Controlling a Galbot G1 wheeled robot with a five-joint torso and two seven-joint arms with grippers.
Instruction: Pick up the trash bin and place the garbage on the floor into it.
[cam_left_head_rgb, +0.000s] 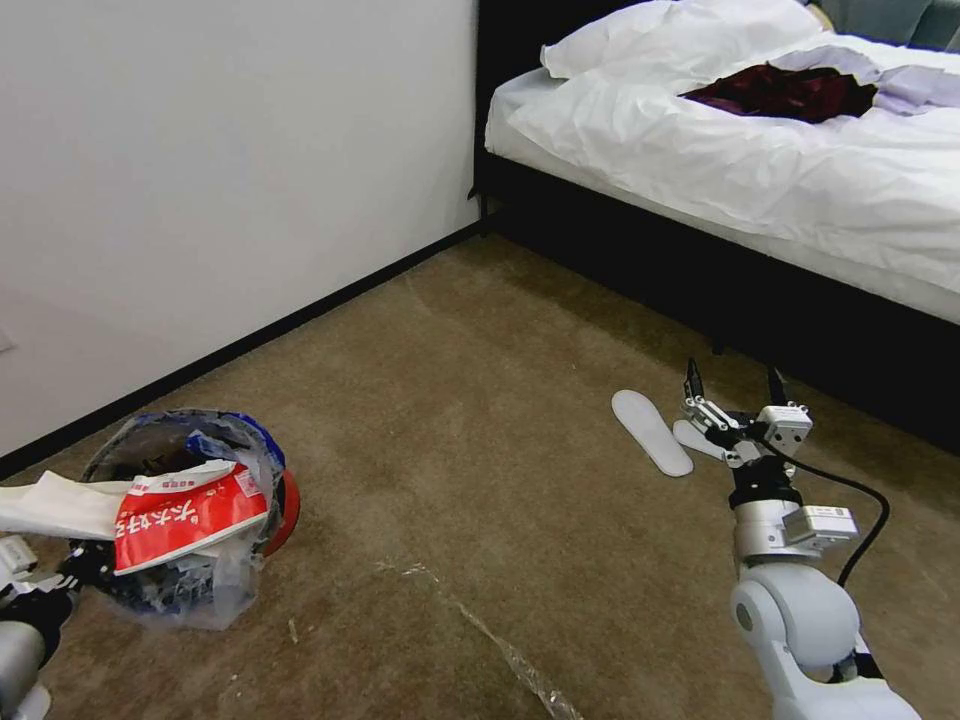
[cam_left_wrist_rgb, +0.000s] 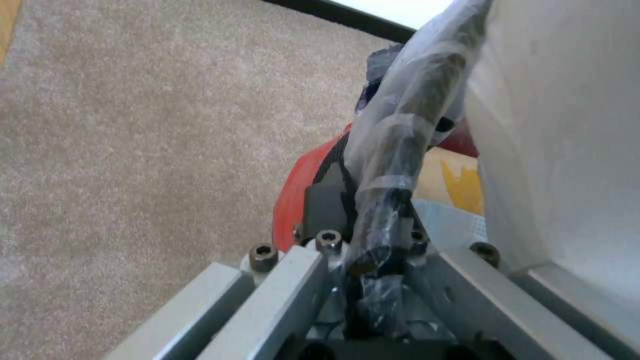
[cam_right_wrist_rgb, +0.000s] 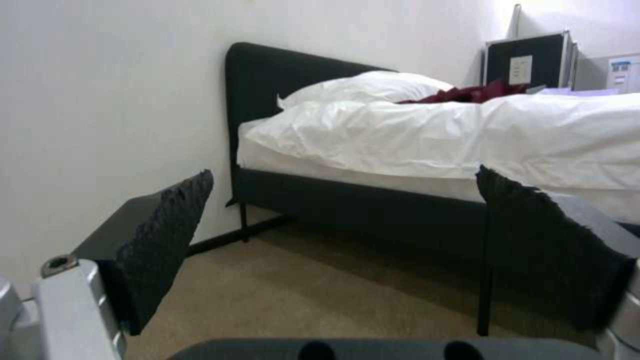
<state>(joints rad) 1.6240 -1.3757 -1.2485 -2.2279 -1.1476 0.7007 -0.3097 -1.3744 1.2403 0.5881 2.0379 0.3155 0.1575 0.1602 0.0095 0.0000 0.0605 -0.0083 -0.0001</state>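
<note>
The red trash bin with its clear liner and blue trim is at the lower left of the head view, tilted. Garbage lies in it: a red printed packet and white paper sticking out over the rim. My left gripper holds the bin's near rim; in the left wrist view the left gripper is shut on the bag-wrapped rim beside the red wall. My right gripper hangs open and empty above the brown carpet floor, near the bed; the right gripper faces the bed frame.
Two flat white sole-shaped pieces lie on the carpet just under the right gripper. A black-framed bed with white bedding fills the right rear. A white wall runs along the left. A clear tape strip crosses the carpet.
</note>
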